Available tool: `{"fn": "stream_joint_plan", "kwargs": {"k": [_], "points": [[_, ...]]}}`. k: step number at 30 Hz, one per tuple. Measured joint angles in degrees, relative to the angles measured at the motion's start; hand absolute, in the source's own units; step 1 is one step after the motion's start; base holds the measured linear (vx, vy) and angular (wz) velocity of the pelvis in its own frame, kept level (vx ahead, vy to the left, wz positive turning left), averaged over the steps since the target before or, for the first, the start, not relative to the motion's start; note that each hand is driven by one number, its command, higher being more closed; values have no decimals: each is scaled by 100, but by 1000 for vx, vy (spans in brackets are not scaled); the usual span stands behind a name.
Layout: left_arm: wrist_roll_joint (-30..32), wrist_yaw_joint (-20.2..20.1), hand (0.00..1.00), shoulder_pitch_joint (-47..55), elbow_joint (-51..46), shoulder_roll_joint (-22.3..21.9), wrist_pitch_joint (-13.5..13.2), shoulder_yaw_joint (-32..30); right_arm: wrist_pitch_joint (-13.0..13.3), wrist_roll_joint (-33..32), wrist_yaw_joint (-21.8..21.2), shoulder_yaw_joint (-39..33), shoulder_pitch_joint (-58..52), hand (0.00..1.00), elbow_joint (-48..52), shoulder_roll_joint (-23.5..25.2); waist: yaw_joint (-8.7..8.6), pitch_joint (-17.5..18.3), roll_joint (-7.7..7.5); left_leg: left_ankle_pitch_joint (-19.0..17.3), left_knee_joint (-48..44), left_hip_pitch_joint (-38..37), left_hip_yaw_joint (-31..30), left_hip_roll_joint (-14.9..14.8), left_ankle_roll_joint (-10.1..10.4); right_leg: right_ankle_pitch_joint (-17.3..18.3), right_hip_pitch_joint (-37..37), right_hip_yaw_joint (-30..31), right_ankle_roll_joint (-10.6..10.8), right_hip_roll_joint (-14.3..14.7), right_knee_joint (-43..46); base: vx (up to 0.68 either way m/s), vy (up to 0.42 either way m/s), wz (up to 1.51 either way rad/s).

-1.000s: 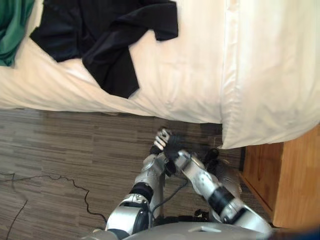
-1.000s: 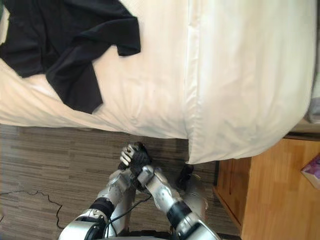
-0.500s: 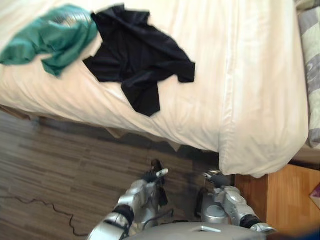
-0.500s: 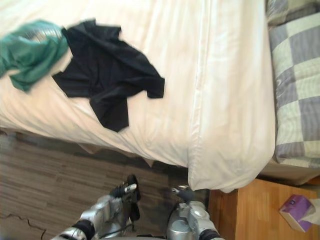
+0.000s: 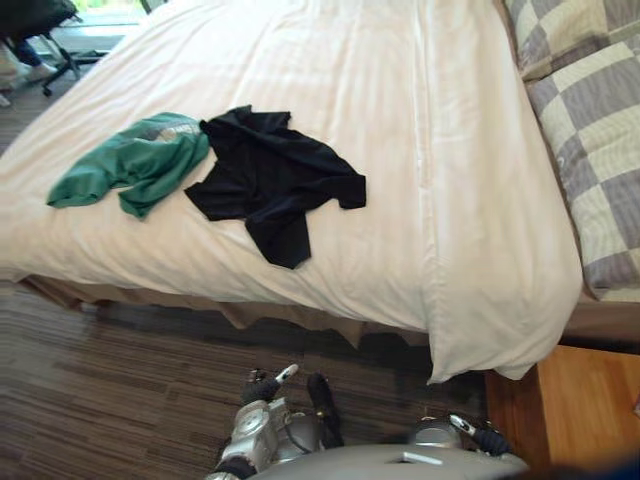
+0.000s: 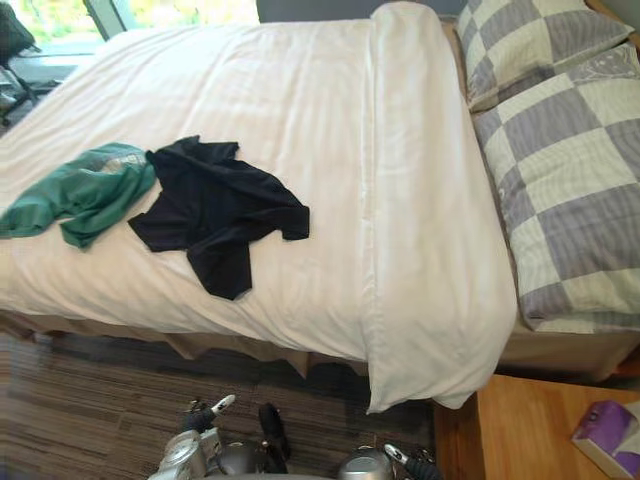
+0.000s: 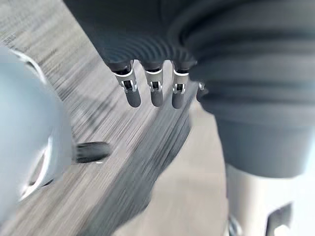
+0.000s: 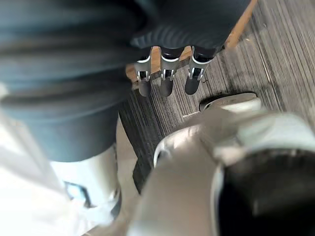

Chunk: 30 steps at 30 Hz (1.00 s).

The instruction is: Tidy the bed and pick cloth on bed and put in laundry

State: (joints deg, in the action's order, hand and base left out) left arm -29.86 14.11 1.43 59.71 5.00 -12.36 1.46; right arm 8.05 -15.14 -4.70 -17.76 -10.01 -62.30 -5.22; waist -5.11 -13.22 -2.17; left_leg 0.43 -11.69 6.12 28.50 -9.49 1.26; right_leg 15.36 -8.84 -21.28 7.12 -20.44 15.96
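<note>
The black shirt (image 5: pixel 272 190) is lying crumpled on the white duvet (image 5: pixel 400 110) of the bed, near the front edge. The green shirt (image 5: pixel 130 170) is lying just beside it. Both garments are lying well apart from the fingers of both hands, up and beyond them. The hanging side of the duvet and a strip of dark striped floor (image 5: pixel 110 390) are standing between.

The left hand (image 5: pixel 262 388) is hanging low over this floor, in front of the bed. Its fingers (image 7: pixel 133 93) are pointing down in a loose, nearly straight row and are holding nothing. The right hand (image 5: pixel 480 437) is hanging low too, near the wooden nightstand (image 5: pixel 590 410). Its fingers (image 8: pixel 166 81) are also relaxed and empty.

Beyond the right fingers, the folded end of the duvet is drooping over the corner of the bed. Checked pillows (image 6: pixel 560 150) are lying at the head of the bed, far from both hands. A purple tissue box (image 6: pixel 605 437) is sitting on the nightstand. A dark office chair (image 5: pixel 40 20) is standing past the far corner of the bed.
</note>
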Motion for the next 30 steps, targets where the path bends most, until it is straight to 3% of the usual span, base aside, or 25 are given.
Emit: {"fn": "stream_joint_plan", "kwargs": {"k": [1,2,3,4,5,6,7,8,9,10,11,12,13,15,16,17,20,22,24,27,28,29,30], "points": [[157,-47,0,80,15,0,-41,-146,67,37,6,-100,-46,0,-37,-92,-28,21,102,-12,-333,176,-266,-500,39,-27,18,5,226,-75,15,-11,304,15],[298,-64,0,146,18,2,-52,-172,92,80,9,-169,-43,0,-119,-143,-18,44,156,3,-382,196,-475,-729,96,-41,21,15,384,-131,29,4,376,15],[458,-57,0,176,20,4,-58,-184,108,82,11,-210,-44,0,-154,-171,-8,51,173,20,-378,176,-581,-791,217,-57,9,30,469,-202,39,77,455,5],[703,-50,0,227,25,9,-63,-181,130,84,27,-346,-85,0,-169,-196,22,53,175,51,-331,-14,-635,-716,538,-131,-71,88,606,-422,19,131,515,-4],[837,-40,0,161,66,119,-33,-207,173,86,94,-497,12,0,-171,-63,106,-7,6,-226,-416,-135,-499,-395,715,-323,-40,291,374,-813,261,112,522,-5],[918,-16,0,132,124,141,-11,-216,192,87,110,-532,20,0,-144,-33,106,-24,31,-356,-458,-128,-476,-337,631,-578,135,324,-18,-891,464,64,520,-19],[1129,10,0,199,136,142,52,-231,201,74,148,-535,53,0,-140,95,155,-24,115,-539,-449,-228,-335,-314,536,-1284,447,155,-947,-997,789,33,534,-37],[1211,59,0,364,108,55,64,-463,230,20,166,-498,85,0,-162,218,231,-49,266,-636,-238,-455,-127,-250,418,-1681,563,-111,-1236,-1036,936,40,536,-47],[1243,140,0,425,94,63,65,-536,232,29,163,-449,85,0,-169,259,250,1,243,-638,-53,-588,-40,-191,362,-1586,620,-172,-988,-963,1002,53,411,-43],[1225,224,0,487,132,82,100,-597,236,134,148,-286,85,0,-175,284,232,45,224,-599,293,-793,28,-82,260,-1314,654,-182,-506,-689,1002,63,422,-13],[952,240,0,580,140,102,112,-604,375,197,117,-106,76,0,-157,293,142,83,239,-506,733,-957,44,27,182,-988,650,-183,-107,-19,791,70,385,1],[855,232,0,574,138,101,135,-605,431,200,126,-53,71,0,-139,294,117,88,238,-464,873,-972,41,68,158,-877,683,-181,-60,273,666,84,410,20],[807,213,0,527,137,89,216,-625,494,201,147,40,52,0,-109,289,122,99,222,-342,1122,-982,18,199,119,-746,750,-151,-76,787,364,63,227,21],[875,186,0,437,130,22,388,-778,499,186,153,172,25,0,-103,291,137,140,150,-126,1394,-1003,-37,499,-99,-718,760,35,-162,1309,-246,175,203,34],[953,188,0,367,111,-102,497,-940,514,169,156,288,11,0,-97,271,144,169,114,13,1529,-1002,-79,708,-107,-707,637,192,-294,1492,-761,165,105,39],[1107,173,0,347,107,-172,577,-998,527,147,158,360,11,0,-86,260,154,222,40,96,1576,-1000,-61,821,-92,-749,559,212,-452,1507,-971,124,83,34],[1549,-3,0,350,46,-309,896,-1111,550,60,165,527,-5,0,75,198,185,346,218,165,1722,-1072,-38,1017,-90,-781,413,491,-465,1391,-1137,129,120,21],[1842,10,0,346,-3,-353,920,-1062,546,-156,289,754,-107,0,211,183,292,381,207,227,1723,-1188,52,1041,-50,-780,262,473,-464,1330,-1043,92,32,16],[2125,3,0,346,-10,-347,829,-1027,544,-184,345,872,-101,0,286,181,289,433,192,263,1717,-1225,113,1047,-71,-751,230,419,-456,1303,-922,37,-3,27],[2697,24,0,329,-211,-228,586,-771,544,-377,410,1137,-53,0,475,250,289,430,27,11,323,-657,161,838,-144,-781,175,198,-467,1087,-671,7,-35,69],[2726,53,0,286,-309,-242,460,-765,546,-384,464,1218,-71,0,599,194,287,369,69,-389,-1296,-49,248,331,-185,-785,15,157,-482,1119,-639,-53,30,56],[2721,132,0,279,-432,-238,299,-758,548,-384,562,1380,-57,0,675,131,363,334,91,-723,-2769,436,269,-256,-170,-654,-81,159,-676,1143,-585,-88,59,26],[2713,141,0,301,-489,-240,229,-763,546,-374,604,1489,-37,0,714,121,437,343,110,-890,-3191,546,273,-529,-159,-571,-141,173,-684,1143,-571,-108,79,-52]]}}
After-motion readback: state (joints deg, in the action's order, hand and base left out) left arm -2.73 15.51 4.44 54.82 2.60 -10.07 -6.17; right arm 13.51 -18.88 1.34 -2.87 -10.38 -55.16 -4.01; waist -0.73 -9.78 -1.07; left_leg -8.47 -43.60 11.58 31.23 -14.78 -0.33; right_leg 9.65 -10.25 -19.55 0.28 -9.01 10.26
